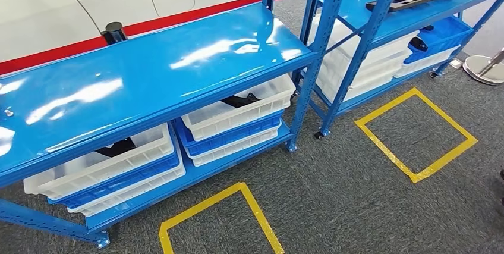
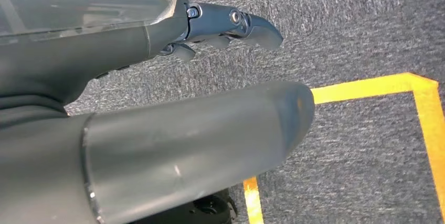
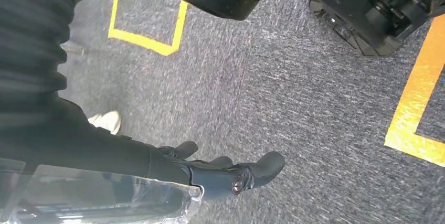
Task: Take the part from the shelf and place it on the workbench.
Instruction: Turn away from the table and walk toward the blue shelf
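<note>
- left robot hand (image 2: 220,30) hangs by my side over the carpet, fingers loosely apart, nothing held
- right robot hand (image 3: 220,174) same, empty
- black part (image 1: 241,100) sits in a white bin (image 1: 238,117) on the lower shelf, ungrabbed, I reckon I'm too far

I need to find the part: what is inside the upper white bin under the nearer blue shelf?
A dark part lies in the upper white bin, showing above its rim. The blue shelf top covers the rest of it and the bin's back.
</note>
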You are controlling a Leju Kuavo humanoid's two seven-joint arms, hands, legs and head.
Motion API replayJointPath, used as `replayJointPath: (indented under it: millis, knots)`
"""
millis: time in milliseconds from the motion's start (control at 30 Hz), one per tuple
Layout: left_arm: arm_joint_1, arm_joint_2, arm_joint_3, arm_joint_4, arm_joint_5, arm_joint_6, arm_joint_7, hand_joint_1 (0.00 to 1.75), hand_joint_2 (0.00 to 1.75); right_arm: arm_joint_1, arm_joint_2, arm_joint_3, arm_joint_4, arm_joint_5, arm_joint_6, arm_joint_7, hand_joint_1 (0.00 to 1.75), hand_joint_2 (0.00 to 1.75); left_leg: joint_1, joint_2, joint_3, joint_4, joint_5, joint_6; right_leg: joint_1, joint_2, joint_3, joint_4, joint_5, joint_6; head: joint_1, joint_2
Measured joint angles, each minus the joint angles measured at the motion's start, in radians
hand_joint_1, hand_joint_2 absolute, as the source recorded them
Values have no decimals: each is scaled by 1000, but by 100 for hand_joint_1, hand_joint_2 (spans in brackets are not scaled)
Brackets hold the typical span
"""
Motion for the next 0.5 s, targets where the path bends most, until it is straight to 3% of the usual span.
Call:
replayJointPath:
  millis: [33, 100, 167, 233, 267, 300, 367, 400, 467, 500]
  knots:
    - [1, -1, 0, 0, -1, 1, 0, 0, 0, -1, 0, 0, 0, 1, 0, 0, 0, 175, 1, -10, 0, -3, 2, 7, -1, -4, 2, 0, -3, 5, 0, 0]
    - [2, -1, 0, 0, -2, 3, 0, 0, 0, 0, -2, -1, -1, 1, 0, 0, 0, 175, 5, -30, 2, -10, 8, 23, -3, 28, -13, 37, -25, 11, 1, 0]
    - [0, -2, 1, -1, -3, 4, 0, 0, 0, 0, -3, -4, -1, 1, 0, -1, 0, 175, 7, -49, 2, -12, 10, 33, -4, 75, -70, 155, -77, 5, 3, 0]
    - [0, -4, 1, -1, -3, 4, -1, 0, 0, -5, -4, -6, -1, 1, 0, -2, 0, 175, 5, -72, 2, -12, 10, 36, -4, 88, -134, 281, -118, 5, 3, 0]
    - [1, -5, 1, -1, -3, 4, 0, 0, 0, -8, -3, -7, -1, 1, 0, -2, 0, 175, 5, -85, 3, -12, 10, 36, -4, 89, -144, 300, -116, 10, 3, 0]
    - [2, -6, 1, -1, -4, 4, 0, 0, 0, -9, -4, -8, -1, 1, 0, -2, 0, 175, 6, -98, 5, -12, 9, 36, -5, 91, -136, 276, -97, 19, 3, 0]
    - [2, -7, 1, -1, -6, 4, 0, 0, 0, -6, -5, -9, -1, 3, 0, -1, 0, 175, 6, -125, 8, -10, 9, 32, -12, 114, -77, 138, -34, 35, 4, 0]
    - [2, -7, 1, -1, -8, 4, 0, 0, 0, -4, -5, -9, -1, 4, 0, -1, 0, 175, 5, -137, 6, -8, 9, 28, -15, 131, -51, 73, -9, 36, 4, 0]
    - [2, -7, 1, -1, -12, 4, 0, 0, 0, -1, -4, -12, -1, 5, 1, -2, 0, 175, 2, -153, 1, -7, 10, 16, -17, 155, -30, 12, 11, 26, 3, 0]
    - [2, -6, 1, -1, -14, 5, 1, 0, 0, -2, -3, -13, -2, 6, 1, -2, 0, 175, 2, -159, -2, -9, 13, 9, -14, 149, -29, 11, 12, 17, 2, 0]
